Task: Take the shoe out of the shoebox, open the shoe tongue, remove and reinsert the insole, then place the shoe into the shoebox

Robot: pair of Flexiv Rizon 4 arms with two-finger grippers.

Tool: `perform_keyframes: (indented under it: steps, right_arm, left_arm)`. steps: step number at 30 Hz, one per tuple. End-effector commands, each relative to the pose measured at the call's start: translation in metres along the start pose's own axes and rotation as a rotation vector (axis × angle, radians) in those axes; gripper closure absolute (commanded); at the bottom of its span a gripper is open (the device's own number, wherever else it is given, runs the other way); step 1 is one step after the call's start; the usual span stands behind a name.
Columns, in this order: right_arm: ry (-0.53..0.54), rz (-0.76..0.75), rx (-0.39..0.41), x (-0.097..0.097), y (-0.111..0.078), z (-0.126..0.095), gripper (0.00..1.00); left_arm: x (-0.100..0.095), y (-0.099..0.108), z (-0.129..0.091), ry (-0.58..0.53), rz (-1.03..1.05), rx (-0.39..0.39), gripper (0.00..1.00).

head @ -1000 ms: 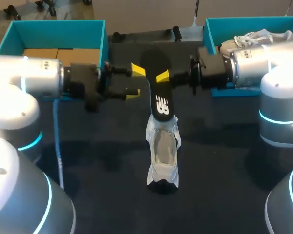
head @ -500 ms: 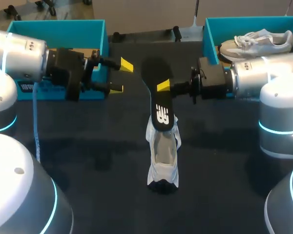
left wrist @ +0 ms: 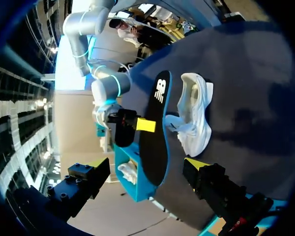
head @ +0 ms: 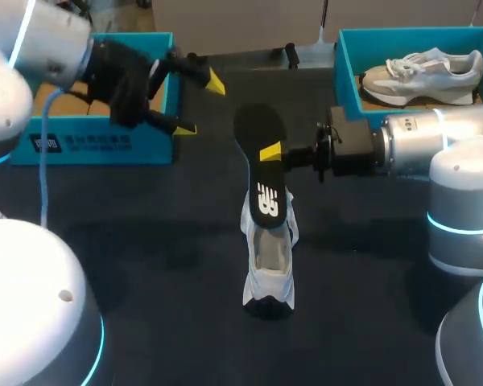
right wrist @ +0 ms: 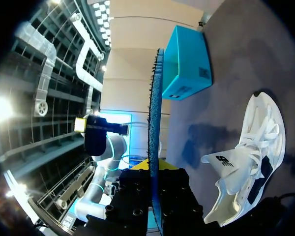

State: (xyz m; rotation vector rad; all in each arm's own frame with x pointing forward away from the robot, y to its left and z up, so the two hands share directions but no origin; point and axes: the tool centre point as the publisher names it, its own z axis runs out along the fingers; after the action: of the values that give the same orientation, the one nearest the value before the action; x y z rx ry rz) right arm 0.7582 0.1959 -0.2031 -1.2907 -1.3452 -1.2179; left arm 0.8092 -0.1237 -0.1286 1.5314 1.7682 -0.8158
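A white shoe (head: 268,261) lies on the dark table, heel toward me, tongue pulled open. Above its toe my right gripper (head: 270,153) is shut on the black insole (head: 260,133), holding it tilted with its lower end at the shoe's opening. In the right wrist view the insole (right wrist: 155,113) stands edge-on between the fingers, with the shoe (right wrist: 248,157) beside and below it. My left gripper (head: 200,106) is open and holds nothing, off to the left by the left shoebox (head: 88,145). In its own view the insole (left wrist: 156,147) and shoe (left wrist: 194,110) lie well ahead of it.
A second teal shoebox (head: 348,60) at the back right holds another white shoe (head: 423,71). The left box shows brown cardboard inside. My right arm's body stretches across the table's right side.
My left gripper has drawn back from the insole, up and left toward the left shoebox. The right gripper has carried the insole slightly nearer and lower, uncovering the shoe in the right box.
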Motion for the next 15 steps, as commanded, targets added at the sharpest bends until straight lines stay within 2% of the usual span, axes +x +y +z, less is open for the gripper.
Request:
perform_keyframes:
  steps: [1, 3, 9, 10, 12, 15]
  right_arm:
    - [-0.003, 0.001, -0.002, 0.000, 0.000, 0.002, 1.00]
    - [-0.003, 0.001, -0.002, 0.000, 0.000, 0.002, 1.00]
    - [-0.003, 0.001, -0.002, 0.000, 0.000, 0.002, 1.00]
    - [-0.003, 0.001, -0.002, 0.000, 0.000, 0.002, 1.00]
    - [-0.003, 0.001, -0.002, 0.000, 0.000, 0.002, 1.00]
    - [-0.003, 0.001, -0.002, 0.000, 0.000, 0.002, 1.00]
  left_arm:
    - [-0.016, 0.003, 0.005, 0.244, -0.059, 0.019, 0.00]
    - [-0.026, 0.003, 0.006, 0.260, -0.010, 0.011, 0.00]
    - [-0.059, 0.009, 0.018, 0.490, 0.000, 0.086, 0.00]
    - [-0.063, 0.010, 0.020, 0.521, -0.003, 0.079, 0.00]
    - [-0.068, 0.009, 0.023, 0.578, -0.014, 0.102, 0.00]
    - [-0.072, 0.003, 0.033, 0.702, -0.001, 0.082, 0.00]
